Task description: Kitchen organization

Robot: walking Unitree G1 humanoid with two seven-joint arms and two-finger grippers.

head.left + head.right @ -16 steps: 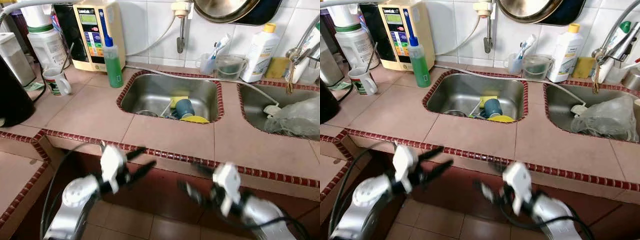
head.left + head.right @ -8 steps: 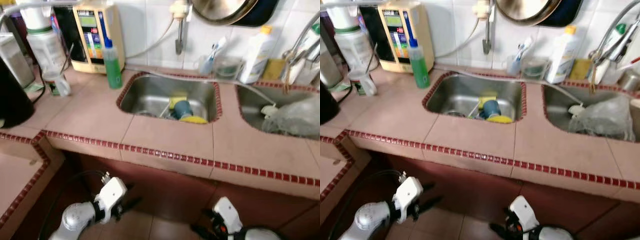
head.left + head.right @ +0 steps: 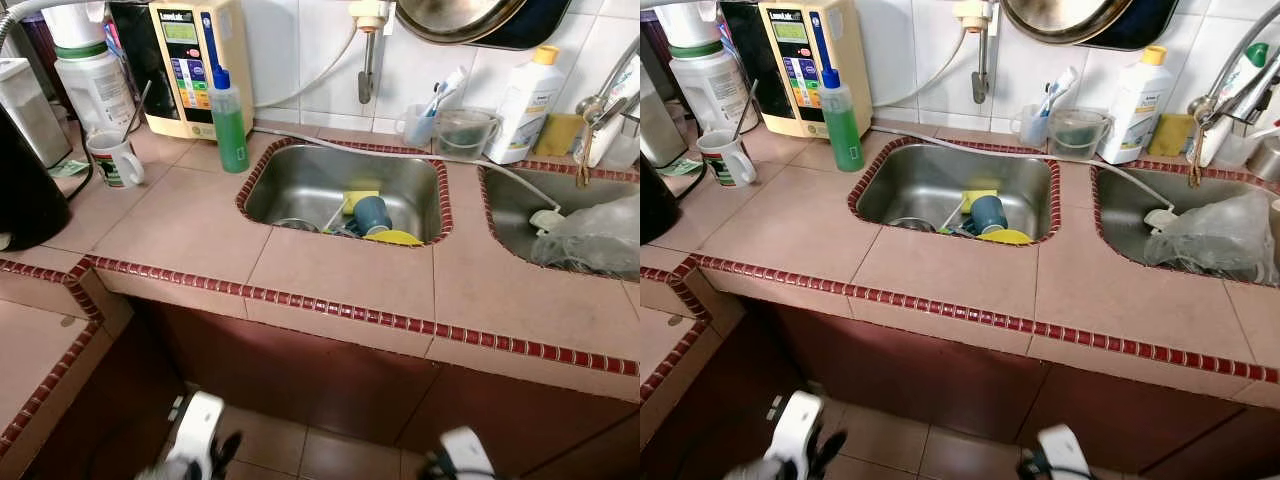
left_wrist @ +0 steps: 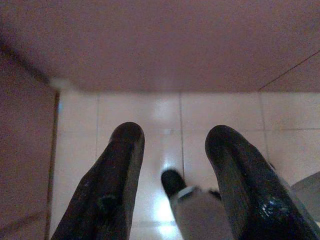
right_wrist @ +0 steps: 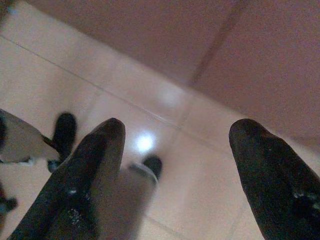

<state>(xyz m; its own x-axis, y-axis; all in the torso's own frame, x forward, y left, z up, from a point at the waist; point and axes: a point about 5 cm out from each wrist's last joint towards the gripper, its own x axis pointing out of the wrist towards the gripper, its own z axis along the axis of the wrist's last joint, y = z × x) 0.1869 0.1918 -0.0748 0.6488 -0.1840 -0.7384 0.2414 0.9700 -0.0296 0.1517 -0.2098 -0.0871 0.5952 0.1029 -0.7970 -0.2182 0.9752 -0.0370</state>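
Both arms low near floor: left gripper (image 4: pixel 172 165) and right gripper (image 5: pixel 175 150) spread, empty. Dishes, blue cup (image 3: pixel 371 214) sit in centre sink (image 3: pixel 300 185). Advice: raise arms clear of counter edge (image 3: pixel 340 310) first.

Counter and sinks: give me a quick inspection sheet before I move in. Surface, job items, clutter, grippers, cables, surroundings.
Surface: tiled counter with red trim and two steel sinks.
Job's things: blue cup, yellow sponge and yellow plate in the left sink; clear plastic bag in the right sink.
Clutter: green spray bottle, mug with a spoon, white bottle, toothbrush cup, clear jug.
Grippers: left gripper and right gripper hang low over the floor, both open and empty.
Cables: white hose runs along the counter behind the left sink.
Surroundings: water purifier, hanging pan.
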